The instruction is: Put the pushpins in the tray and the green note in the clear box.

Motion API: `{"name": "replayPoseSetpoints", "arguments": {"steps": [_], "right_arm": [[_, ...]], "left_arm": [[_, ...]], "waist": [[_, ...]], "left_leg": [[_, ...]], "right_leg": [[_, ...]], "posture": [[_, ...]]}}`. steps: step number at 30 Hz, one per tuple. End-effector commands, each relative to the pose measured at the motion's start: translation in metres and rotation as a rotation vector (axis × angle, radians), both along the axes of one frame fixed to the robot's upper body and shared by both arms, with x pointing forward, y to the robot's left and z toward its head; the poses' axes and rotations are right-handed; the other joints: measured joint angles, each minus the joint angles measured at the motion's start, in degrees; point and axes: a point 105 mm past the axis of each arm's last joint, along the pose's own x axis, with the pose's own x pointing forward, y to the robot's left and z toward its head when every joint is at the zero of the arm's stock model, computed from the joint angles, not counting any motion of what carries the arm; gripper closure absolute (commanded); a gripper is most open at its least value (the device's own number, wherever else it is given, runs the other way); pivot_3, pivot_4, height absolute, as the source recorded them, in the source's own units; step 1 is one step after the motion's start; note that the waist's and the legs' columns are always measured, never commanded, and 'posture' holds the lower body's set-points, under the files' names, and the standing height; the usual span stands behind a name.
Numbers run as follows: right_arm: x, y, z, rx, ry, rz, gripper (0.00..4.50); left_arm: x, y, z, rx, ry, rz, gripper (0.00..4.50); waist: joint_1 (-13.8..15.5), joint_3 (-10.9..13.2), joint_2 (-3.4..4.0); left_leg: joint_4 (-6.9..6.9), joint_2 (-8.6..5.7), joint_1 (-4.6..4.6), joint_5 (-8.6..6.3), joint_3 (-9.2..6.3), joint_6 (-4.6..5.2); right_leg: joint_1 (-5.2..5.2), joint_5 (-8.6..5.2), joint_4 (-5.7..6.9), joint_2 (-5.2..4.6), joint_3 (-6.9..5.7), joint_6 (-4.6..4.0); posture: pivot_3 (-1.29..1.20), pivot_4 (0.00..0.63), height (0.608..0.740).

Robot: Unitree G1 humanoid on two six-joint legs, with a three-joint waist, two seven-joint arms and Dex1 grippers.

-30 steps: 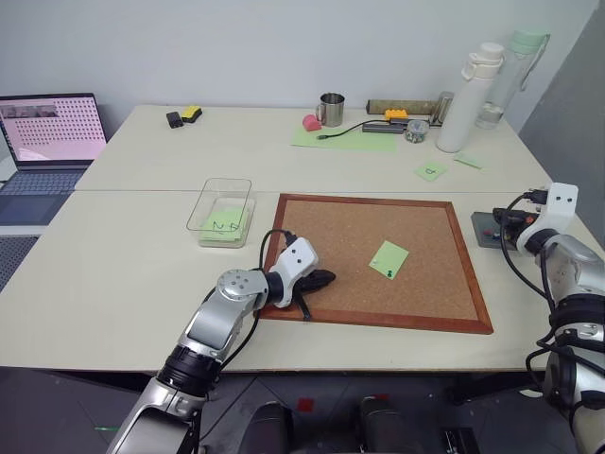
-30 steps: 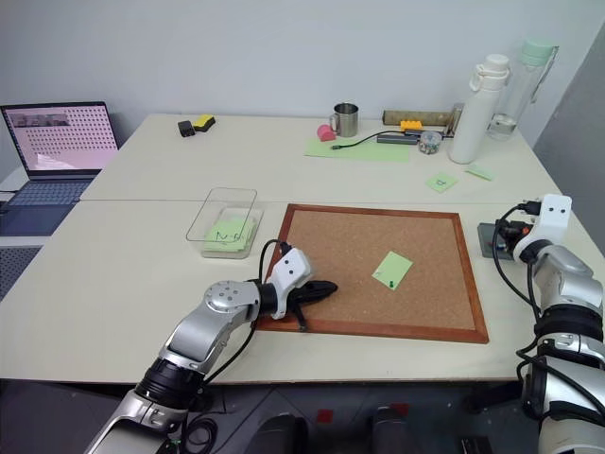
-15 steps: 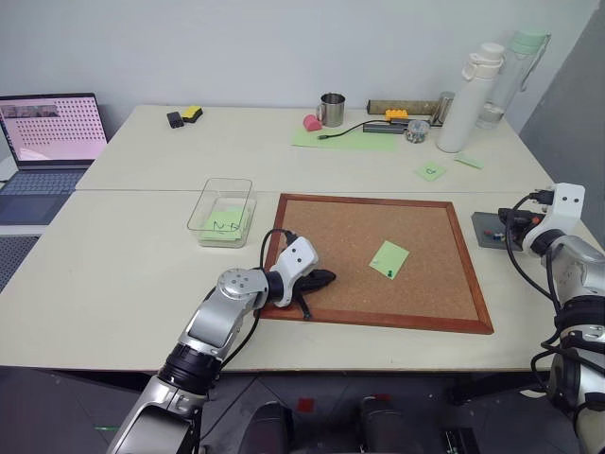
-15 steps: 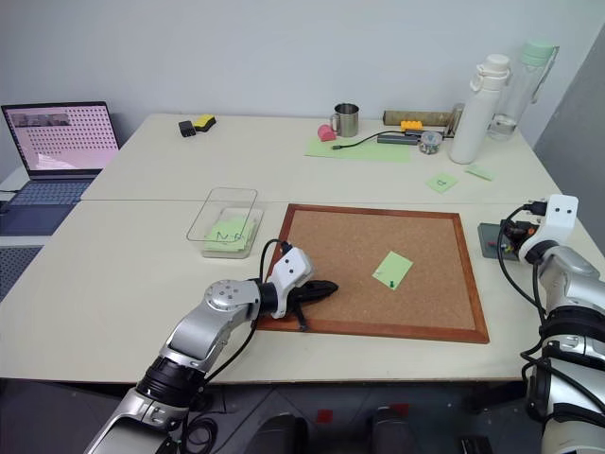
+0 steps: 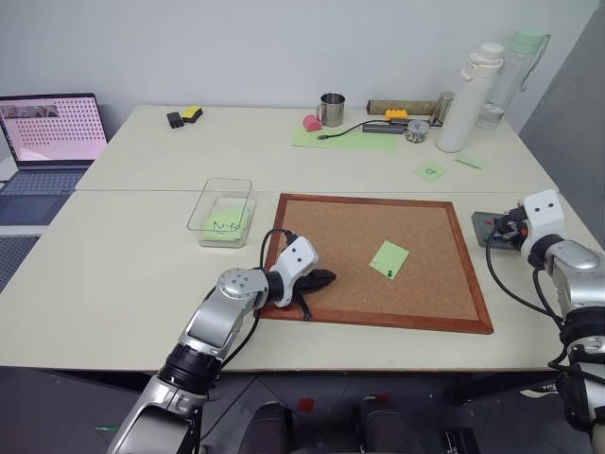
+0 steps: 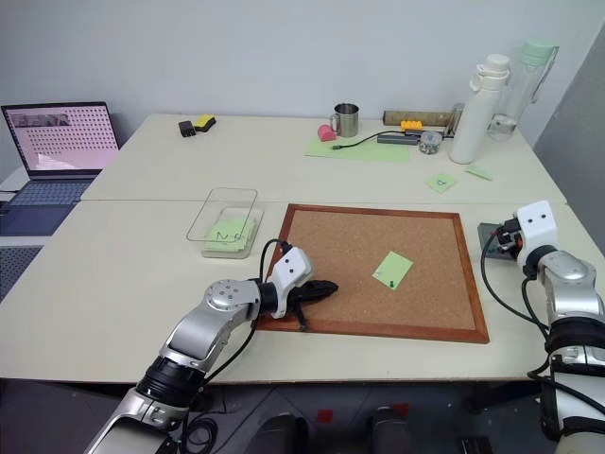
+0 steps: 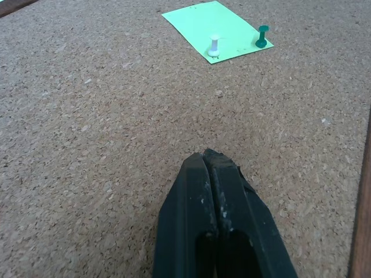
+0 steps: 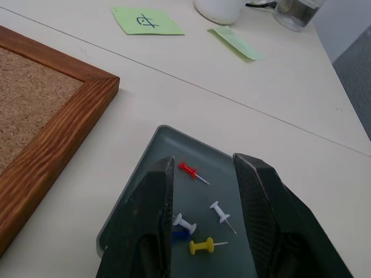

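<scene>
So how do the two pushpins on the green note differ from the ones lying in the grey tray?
The two pushpins stand upright, stuck through the green note on the cork board; the tray pins lie loose on their sides in the tray. The note's pins are white and dark green; the tray's are red, white, blue and yellow. All look like the same plastic-headed type.

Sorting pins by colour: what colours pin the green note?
White pushpin and dark green pushpin; left wrist view.
</scene>
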Motion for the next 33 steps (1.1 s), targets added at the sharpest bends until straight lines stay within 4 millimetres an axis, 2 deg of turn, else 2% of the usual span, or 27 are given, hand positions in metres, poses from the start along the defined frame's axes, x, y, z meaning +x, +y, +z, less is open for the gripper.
{"name": "replayPoseSetpoints", "arguments": {"steps": [1,4,7,10,13,17,26,33], "right_arm": [[-0.002,0.036,0.036,0.27,-0.123,0.176,2.83],[-0.032,0.092,0.04,0.41,-0.067,0.438,2.83],[-0.071,0.142,0.028,0.429,0.04,0.632,2.83],[-0.098,0.174,0.014,0.394,0.103,0.725,2.83],[-0.108,0.195,0.004,0.378,0.116,0.751,2.83],[-0.106,0.204,-0.018,0.296,0.14,0.726,2.83],[-0.086,0.205,-0.029,0.31,0.121,0.652,2.83],[-0.081,0.202,-0.035,0.328,0.133,0.618,2.83]], "left_arm": [[-0.005,0.005,-0.018,0.039,0.067,0.015,4.5],[-0.005,0.007,-0.017,0.04,0.067,0.02,4.5],[-0.006,0.008,-0.018,0.04,0.068,0.021,4.5],[-0.007,0.008,-0.018,0.04,0.071,0.019,4.5],[-0.007,0.007,-0.018,0.043,0.073,0.011,4.5],[-0.006,0.004,-0.017,0.046,0.073,0.001,4.5],[-0.006,0.006,-0.016,0.053,0.07,-0.005,4.5],[-0.008,0.008,-0.017,0.054,0.072,-0.003,4.5]], "waist": [[-0.04,0.0,0.01],[0.07,-0.01,0.01],[0.42,-0.02,0.04],[0.33,-0.02,0.04],[0.13,-0.02,0.03],[0.17,-0.07,-0.03],[0.26,-0.07,-0.04],[0.26,-0.07,-0.04]], "left_leg": [[0.0,0.01,0.0,0.0,0.0,0.0],[0.0,0.05,-0.02,0.0,-0.12,0.0],[-0.03,0.05,-0.08,0.0,-0.26,0.0],[-0.02,0.03,-0.08,-0.01,-0.61,0.0],[0.04,-0.01,-0.08,-0.01,-0.57,0.0],[0.06,0.01,-0.03,-0.01,-0.61,0.0],[0.04,0.0,-0.07,-0.01,-0.59,0.0],[0.03,0.0,-0.06,-0.01,-0.6,0.0]], "right_leg": [[0.0,0.0,0.0,0.0,0.01,0.0],[0.02,0.0,0.03,0.04,-0.07,0.0],[0.01,0.0,0.03,0.03,-0.21,0.0],[0.01,-0.01,0.02,0.01,-0.23,0.0],[0.01,-0.13,-0.01,0.0,-0.16,0.2],[0.02,-0.15,0.01,0.03,-0.19,0.22],[0.0,-0.13,-0.01,0.03,-0.2,0.15],[0.0,-0.13,-0.01,0.03,-0.21,0.14]], "posture": [[0.0,0.15,0.74],[0.0,0.15,0.74],[0.0,0.15,0.74],[0.0,0.15,0.74],[0.0,0.15,0.74],[0.0,0.15,0.74],[0.0,0.15,0.74],[0.0,0.15,0.74]]}}
